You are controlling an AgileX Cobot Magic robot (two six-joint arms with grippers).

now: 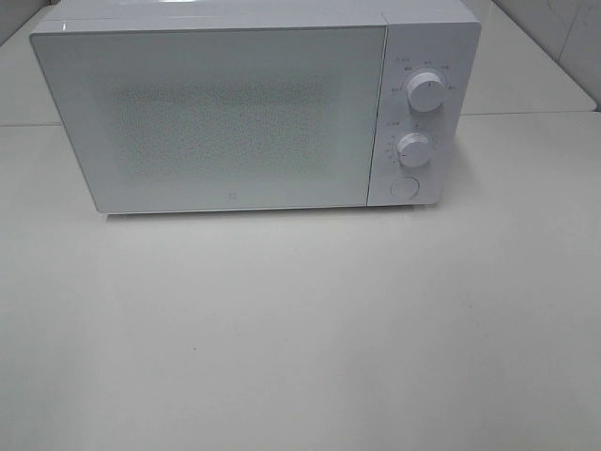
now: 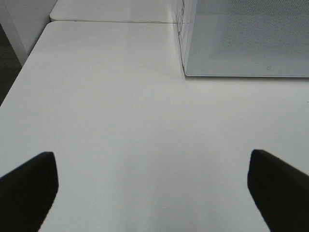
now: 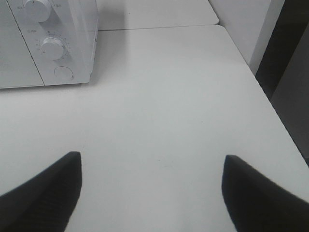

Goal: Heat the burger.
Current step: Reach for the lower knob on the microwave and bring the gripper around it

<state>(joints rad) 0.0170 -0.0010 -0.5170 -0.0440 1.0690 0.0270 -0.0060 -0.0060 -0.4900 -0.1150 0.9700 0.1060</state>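
So the left gripper has its two dark fingers spread wide apart, with only the white table showing between them. Same deal on the right gripper: its fingers are parted and hold nothing, hanging over the table's right part, near its right edge. Farther out from the left gripper, the left front corner of the white microwave sits ahead and off to the right. From the right gripper, the microwave's control end sits ahead and off to the left. The microwave stands at the far side of the table with its door shut. The controls run down its right end: an upper knob, a lower knob and a round button below those. As for the burger, honestly I can't tell where it is. It doesn't show in any view, and the door's window is a pale dotted panel I can't see through, so whether it's inside is anyone's call. A table seam runs behind the microwave.
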